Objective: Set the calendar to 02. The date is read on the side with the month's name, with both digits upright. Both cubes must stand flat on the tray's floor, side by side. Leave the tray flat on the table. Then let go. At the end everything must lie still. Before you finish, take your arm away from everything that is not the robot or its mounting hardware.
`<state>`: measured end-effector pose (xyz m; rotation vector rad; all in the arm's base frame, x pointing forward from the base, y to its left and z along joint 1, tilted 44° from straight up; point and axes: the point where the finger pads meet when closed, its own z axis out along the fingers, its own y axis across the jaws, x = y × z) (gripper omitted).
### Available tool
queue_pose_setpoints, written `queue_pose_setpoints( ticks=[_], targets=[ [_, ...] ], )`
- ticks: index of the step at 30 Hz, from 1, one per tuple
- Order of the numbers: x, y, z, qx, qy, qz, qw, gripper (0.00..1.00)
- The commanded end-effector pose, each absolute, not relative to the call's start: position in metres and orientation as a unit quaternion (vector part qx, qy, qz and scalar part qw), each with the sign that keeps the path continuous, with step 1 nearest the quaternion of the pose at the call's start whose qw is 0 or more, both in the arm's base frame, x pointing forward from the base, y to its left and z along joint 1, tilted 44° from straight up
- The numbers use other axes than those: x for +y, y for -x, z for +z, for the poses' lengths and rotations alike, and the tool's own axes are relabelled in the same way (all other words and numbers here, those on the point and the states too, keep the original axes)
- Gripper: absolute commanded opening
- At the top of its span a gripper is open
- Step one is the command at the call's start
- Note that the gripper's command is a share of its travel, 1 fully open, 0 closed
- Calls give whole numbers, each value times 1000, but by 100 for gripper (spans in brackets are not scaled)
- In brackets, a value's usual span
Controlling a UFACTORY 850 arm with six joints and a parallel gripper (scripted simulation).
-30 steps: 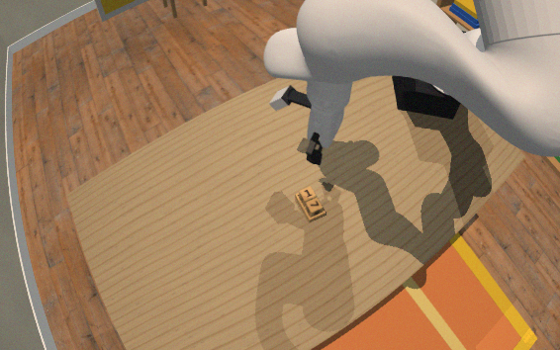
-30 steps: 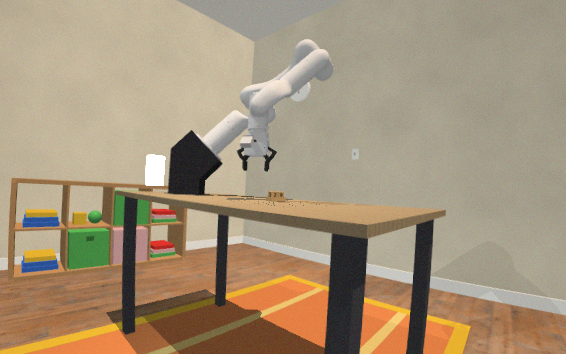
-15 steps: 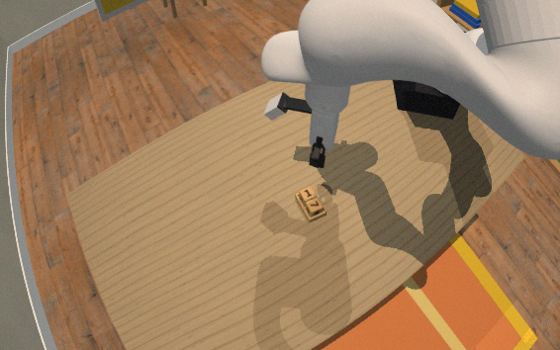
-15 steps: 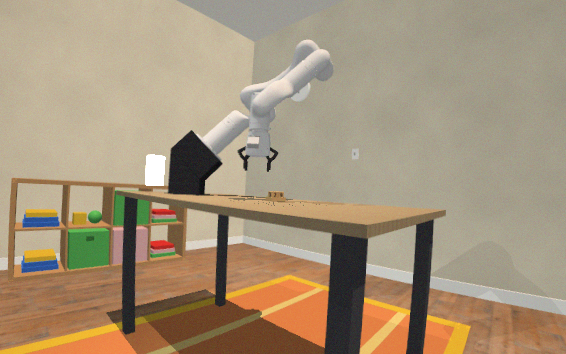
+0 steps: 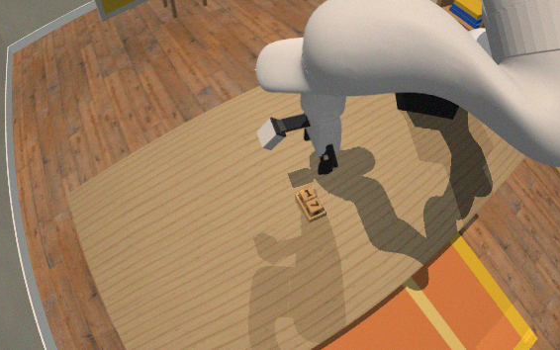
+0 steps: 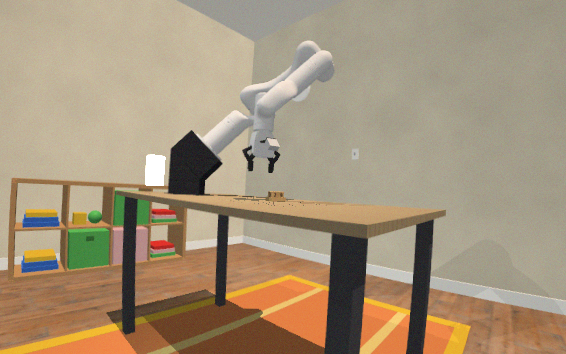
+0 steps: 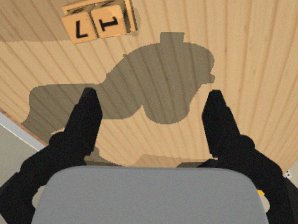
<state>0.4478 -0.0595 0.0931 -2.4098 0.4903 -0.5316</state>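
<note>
A small wooden calendar tray (image 5: 311,205) lies flat near the middle of the table. Two wooden cubes stand in it side by side; their top faces show 1 (image 5: 308,194) and 7 (image 5: 316,204). In the wrist view the tray (image 7: 101,16) is at the top left, well ahead of my fingers, with 7 (image 7: 80,28) and 1 (image 7: 111,24) on top. In the side view the tray (image 6: 276,198) is a small block on the table top. My gripper (image 7: 152,101) (image 6: 260,164) (image 5: 326,162) is open and empty. It hangs high above the table, to the side of the tray.
The arm's black base (image 6: 191,165) stands at the table's far edge. A shelf (image 6: 94,225) with coloured boxes stands on the floor behind the table. An orange rug (image 5: 444,306) lies below.
</note>
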Motion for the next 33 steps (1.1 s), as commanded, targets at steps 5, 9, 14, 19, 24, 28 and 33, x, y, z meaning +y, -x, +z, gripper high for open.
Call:
queue_pose_setpoints(
  ticks=[5, 9, 14, 19, 24, 28, 33],
  targets=[
    [-57, -455, 98, 51, 927, -251, 273, 100],
    [-55, -458, 101, -18, 929, -270, 253, 100],
    [-53, -463, 104, -104, 923, -293, 227, 100],
    [-51, -467, 107, -174, 912, -309, 204, 100],
    [-49, -470, 109, -246, 896, -324, 179, 100],
    [-47, -474, 113, -318, 873, -338, 152, 100],
    [-46, -477, 115, -370, 852, -347, 131, 100]
  ],
)
